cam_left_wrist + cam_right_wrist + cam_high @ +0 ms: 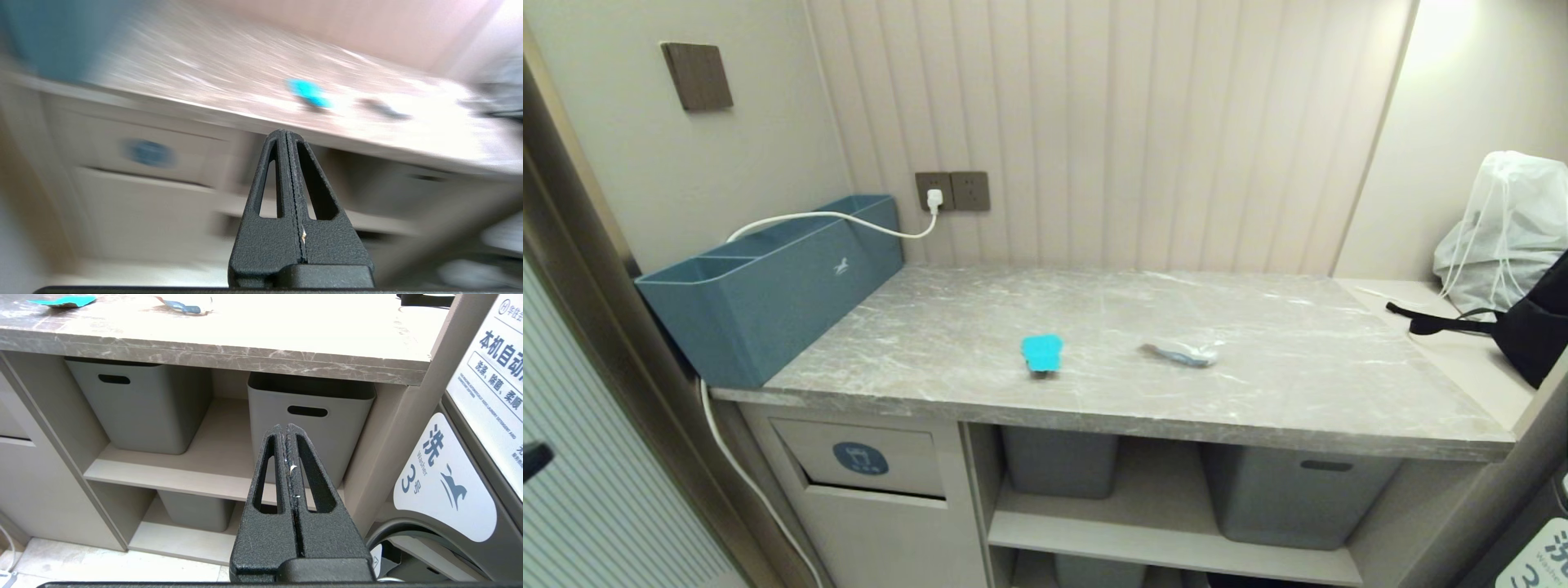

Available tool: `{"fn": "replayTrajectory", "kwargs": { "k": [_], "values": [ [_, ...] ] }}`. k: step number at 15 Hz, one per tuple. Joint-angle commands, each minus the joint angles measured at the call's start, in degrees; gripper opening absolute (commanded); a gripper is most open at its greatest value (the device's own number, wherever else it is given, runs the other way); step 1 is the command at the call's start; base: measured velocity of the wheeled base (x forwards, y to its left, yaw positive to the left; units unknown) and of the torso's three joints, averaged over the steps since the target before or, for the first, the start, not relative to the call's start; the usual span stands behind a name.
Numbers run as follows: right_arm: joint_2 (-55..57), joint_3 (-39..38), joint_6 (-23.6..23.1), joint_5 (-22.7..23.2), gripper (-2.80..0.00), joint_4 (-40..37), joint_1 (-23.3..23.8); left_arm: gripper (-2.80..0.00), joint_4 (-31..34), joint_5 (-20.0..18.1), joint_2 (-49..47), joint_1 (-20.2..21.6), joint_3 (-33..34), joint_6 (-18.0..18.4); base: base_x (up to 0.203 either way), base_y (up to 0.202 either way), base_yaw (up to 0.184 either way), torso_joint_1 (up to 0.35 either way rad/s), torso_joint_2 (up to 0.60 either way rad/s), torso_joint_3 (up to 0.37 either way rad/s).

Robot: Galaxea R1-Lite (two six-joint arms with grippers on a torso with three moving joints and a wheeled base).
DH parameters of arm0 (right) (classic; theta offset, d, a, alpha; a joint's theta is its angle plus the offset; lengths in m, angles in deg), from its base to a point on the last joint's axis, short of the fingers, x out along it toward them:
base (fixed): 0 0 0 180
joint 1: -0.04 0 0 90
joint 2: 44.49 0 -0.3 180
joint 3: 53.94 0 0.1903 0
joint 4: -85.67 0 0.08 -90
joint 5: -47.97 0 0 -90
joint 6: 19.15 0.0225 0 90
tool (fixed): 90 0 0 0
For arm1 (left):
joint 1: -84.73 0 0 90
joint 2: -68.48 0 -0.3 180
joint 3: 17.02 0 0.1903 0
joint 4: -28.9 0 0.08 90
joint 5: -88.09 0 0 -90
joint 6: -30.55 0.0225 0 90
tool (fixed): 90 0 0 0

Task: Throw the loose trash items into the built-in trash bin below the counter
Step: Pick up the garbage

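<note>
A turquoise scrap (1041, 352) and a crumpled plastic wrapper (1183, 353) lie near the front edge of the marble-look counter (1258, 408); the flap-fronted trash bin (862, 459) sits below its left end; left gripper (286, 136) and right gripper (284, 430) hang clenched, empty, before the cabinet.

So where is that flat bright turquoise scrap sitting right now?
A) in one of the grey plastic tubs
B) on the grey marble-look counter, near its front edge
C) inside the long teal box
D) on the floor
B: the flat turquoise scrap lies on the grey marble-look counter near its front edge, with the crumpled clear wrapper beside it, apart.
</note>
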Motion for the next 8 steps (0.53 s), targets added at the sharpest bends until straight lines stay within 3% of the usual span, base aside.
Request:
{"fn": "replayTrajectory", "kwargs": {
  "k": [1, 3, 4, 6, 7, 8],
  "values": [
    [0.0, 0.01, -0.03, 0.0, -2.8, -0.02, -0.01, -2.8, -0.31, -2.47, -19.2, -4.83, -6.92, -11.24, 0.0, 0.0, 0.0, 0.0, 0.0, 0.0],
    [0.0, 0.01, -0.03, 0.0, -2.8, -0.02, -0.01, -2.8, -1.36, -4.47, -31.38, -16.62, -15.87, -35.93, 0.0, 0.0, 0.0, 0.0, 0.0, 0.0],
    [0.0, 0.01, -0.03, 0.0, -2.8, -0.02, -0.01, -2.8, -2.4, -5.06, -36.41, -19.55, -20.21, -45.3, 0.0, 0.0, 0.0, 0.0, 0.0, 0.0],
    [0.0, 0.01, -0.03, 0.0, -2.8, -0.02, -0.01, -2.8, -5.07, -6.31, -47.13, -22.6, -27.58, -57.98, 0.0, 0.0, 0.0, 0.0, 0.0, 0.0],
    [0.0, 0.01, -0.03, 0.0, -2.8, -0.02, -0.01, 0.0, -5.85, -6.57, -51.77, -23.36, -30.27, -60.97, 0.0, 0.0, 0.0, 0.0, 0.0, 0.0],
    [0.0, 0.01, -0.03, 0.0, -2.8, -0.02, -0.01, 0.0, -6.53, -6.7, -57.08, -24.03, -33.68, -63.66, 0.0, 0.0, 0.0, 0.0, 0.0, 0.0]
  ]
}}
